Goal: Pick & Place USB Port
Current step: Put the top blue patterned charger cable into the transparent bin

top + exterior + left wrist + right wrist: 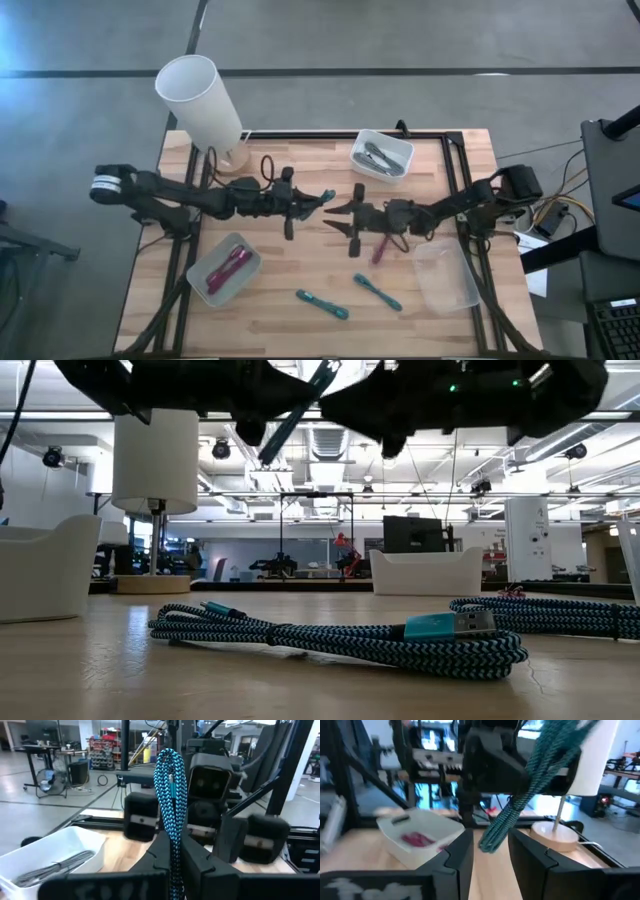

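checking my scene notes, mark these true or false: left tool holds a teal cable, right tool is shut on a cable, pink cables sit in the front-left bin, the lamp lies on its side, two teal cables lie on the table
1. The left tool holds a teal braided cable. True.
2. The right tool is shut on a cable. False: it is open, holding nothing.
3. Pink cables sit in the front-left bin. True.
4. The lamp lies on its side. False: it stands upright on its base.
5. Two teal cables lie on the table. True.
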